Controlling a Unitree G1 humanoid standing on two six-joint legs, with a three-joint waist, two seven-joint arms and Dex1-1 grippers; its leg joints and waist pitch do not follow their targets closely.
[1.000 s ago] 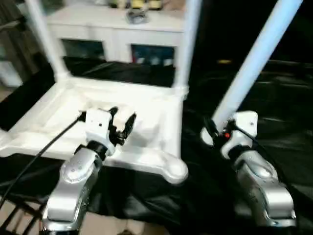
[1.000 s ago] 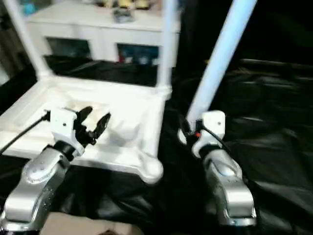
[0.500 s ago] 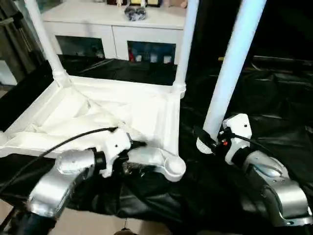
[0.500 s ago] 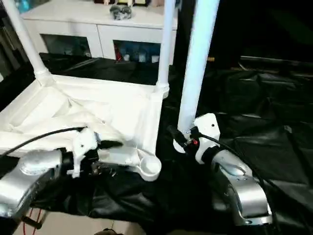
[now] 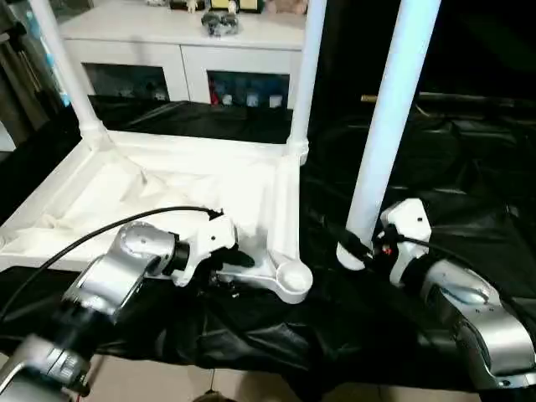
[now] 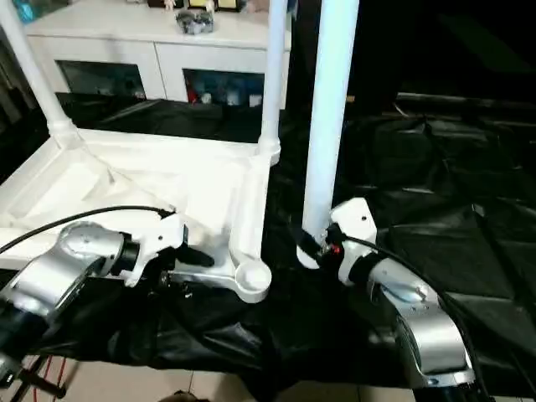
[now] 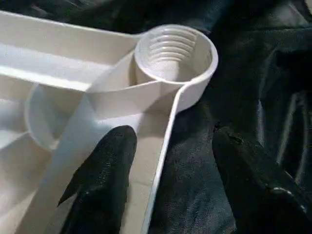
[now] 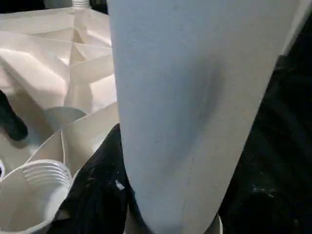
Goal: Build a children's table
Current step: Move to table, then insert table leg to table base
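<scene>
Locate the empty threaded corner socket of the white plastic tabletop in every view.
Left eye view: empty threaded corner socket, lower centre.
Right eye view: lower centre, left of the upright white tube leg.
Left wrist view: top centre.
Right wrist view: bottom left corner.
Shared landmark: the crumpled black plastic sheet beneath.

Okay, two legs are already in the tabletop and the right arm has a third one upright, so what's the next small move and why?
Probably carry the leg in the right gripper over to the empty threaded socket and lower its end in. That near corner is open, the leg stands upright just beside it over the black cloth, and the left gripper straddles the tabletop rim by the socket, seemingly to steady it.
</scene>
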